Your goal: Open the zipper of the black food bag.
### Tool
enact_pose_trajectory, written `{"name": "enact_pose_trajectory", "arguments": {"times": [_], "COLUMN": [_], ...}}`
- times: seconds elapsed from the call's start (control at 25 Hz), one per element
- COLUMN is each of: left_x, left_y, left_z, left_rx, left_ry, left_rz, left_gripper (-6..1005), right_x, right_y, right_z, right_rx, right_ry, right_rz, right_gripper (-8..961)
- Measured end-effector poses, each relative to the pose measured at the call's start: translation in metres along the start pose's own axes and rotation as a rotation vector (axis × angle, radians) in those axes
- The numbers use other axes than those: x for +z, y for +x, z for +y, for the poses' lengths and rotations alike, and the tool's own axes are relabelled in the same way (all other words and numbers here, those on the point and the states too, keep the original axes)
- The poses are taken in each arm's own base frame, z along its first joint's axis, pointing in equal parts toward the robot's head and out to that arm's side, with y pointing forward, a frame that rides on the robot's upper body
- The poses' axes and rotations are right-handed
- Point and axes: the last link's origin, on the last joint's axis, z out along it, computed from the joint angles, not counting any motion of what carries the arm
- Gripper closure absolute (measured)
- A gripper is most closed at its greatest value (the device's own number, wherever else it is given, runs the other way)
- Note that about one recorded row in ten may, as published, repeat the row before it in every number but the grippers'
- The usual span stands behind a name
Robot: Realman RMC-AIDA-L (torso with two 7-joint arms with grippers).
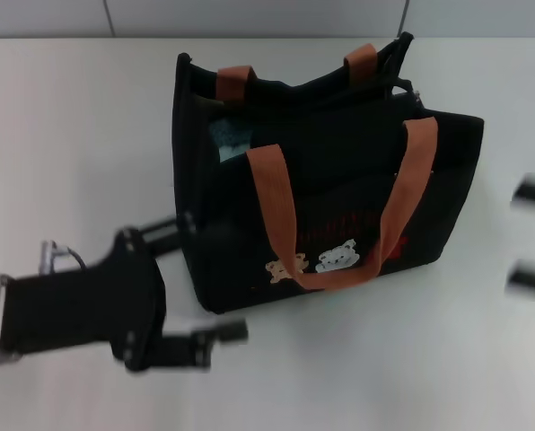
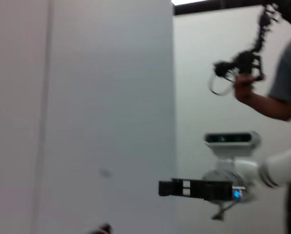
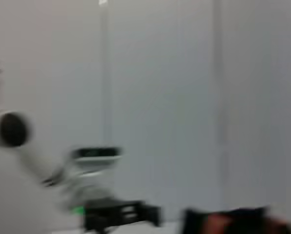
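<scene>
From the head camera, the black food bag [image 1: 339, 193] stands upright on the white table [image 1: 70, 117], its top gaping open, with one orange-brown handle [image 1: 339, 206] draped down the near side over the bear pictures [image 1: 326, 262] and the other handle [image 1: 294, 72] along the far rim. The zipper cannot be made out along the dark top edge. The left gripper [image 1: 215, 278] sits low beside the bag's near left corner, its two fingers spread apart with nothing between them; the upper finger reaches just to the bag's left wall, the lower one lies in front of the bag's base. The right gripper [image 1: 530, 235] shows only as two blurred finger ends, set apart and empty, well off the bag's right end. The left wrist camera looks away at a wall, a person's hand [image 2: 245, 87] holding a device, and the robot's right gripper [image 2: 232, 140]. The right wrist camera, blurred, shows the wall and a dark, orange-tinged shape at the frame's lower edge, probably the bag.
</scene>
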Motion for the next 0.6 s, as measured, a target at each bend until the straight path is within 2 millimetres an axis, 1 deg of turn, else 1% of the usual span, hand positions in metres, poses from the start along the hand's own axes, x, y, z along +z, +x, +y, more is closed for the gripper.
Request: {"name": "enact_pose_trajectory", "arguments": {"times": [0.04,0.08,0.12,0.2,0.28,0.36,0.6], "left_x": [0.001,0.001,0.002,0.004,0.006,0.007,0.01], "left_y": [-0.002,-0.002,-0.004,-0.007,-0.008,-0.009,-0.01], "left_z": [0.004,0.004,0.008,0.011,0.011,0.01,0.01], "left_rx": [-0.016,-0.016,-0.021,-0.023,-0.024,-0.023,-0.027], "left_ry": [-0.043,-0.043,-0.076,-0.106,-0.109,-0.108,-0.118], "left_rz": [-0.03,-0.03,-0.049,-0.067,-0.072,-0.077,-0.088], "left_gripper": [167,167,167,167,167,167,167], "right_x": [0.002,0.002,0.005,0.013,0.019,0.024,0.029], "right_y": [0.006,0.006,0.011,0.022,0.029,0.032,0.037], "right_z": [0.004,0.004,0.007,0.009,0.01,0.008,0.003], "right_rx": [0.016,0.016,0.035,0.074,0.097,0.119,0.143], "right_ry": [-0.022,-0.022,-0.044,-0.065,-0.077,-0.077,-0.048], "right_rz": [0.009,0.009,0.017,0.035,0.038,0.034,0.057], "right_gripper": [247,247,246,245,244,232,165]}}
